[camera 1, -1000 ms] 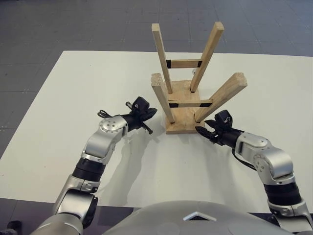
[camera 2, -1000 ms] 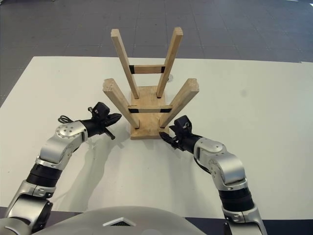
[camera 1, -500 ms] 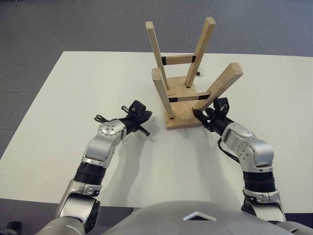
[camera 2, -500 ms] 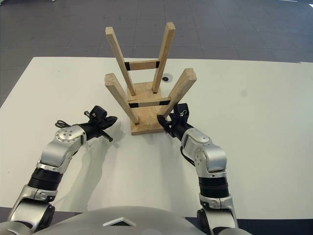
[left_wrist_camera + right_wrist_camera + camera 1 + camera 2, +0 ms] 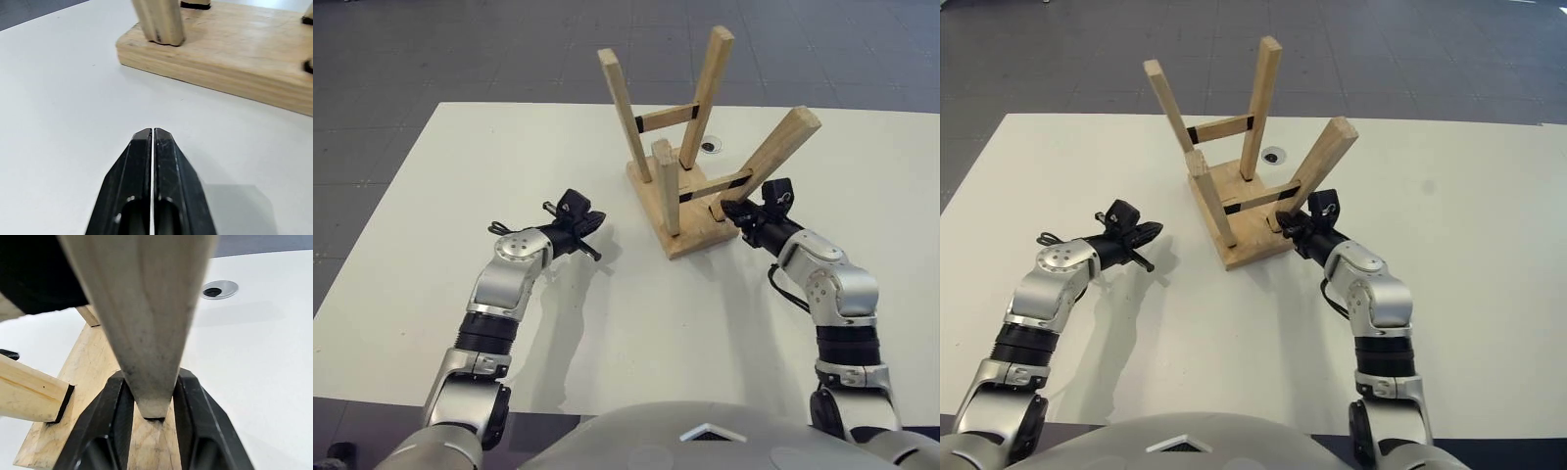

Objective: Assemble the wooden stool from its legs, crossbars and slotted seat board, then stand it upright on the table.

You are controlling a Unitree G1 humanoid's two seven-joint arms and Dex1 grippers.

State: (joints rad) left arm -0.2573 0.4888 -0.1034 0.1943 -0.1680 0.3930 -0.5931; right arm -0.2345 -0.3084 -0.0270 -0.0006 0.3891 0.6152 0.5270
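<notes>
Sitting between right jaws, seemingly: stool leg (image 5: pixel 146 333)

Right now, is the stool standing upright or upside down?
Upside down: its seat board rests on the table and all four legs point upward. The right gripper is shut on one leg.

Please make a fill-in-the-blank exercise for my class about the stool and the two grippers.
1. The stool rests on the table with its legs pointing ____.
2. The right gripper's jaws clamp one ____ of the stool.
3. The left gripper's jaws are ____ and hold nothing.
Answers: up; leg; shut.
</notes>
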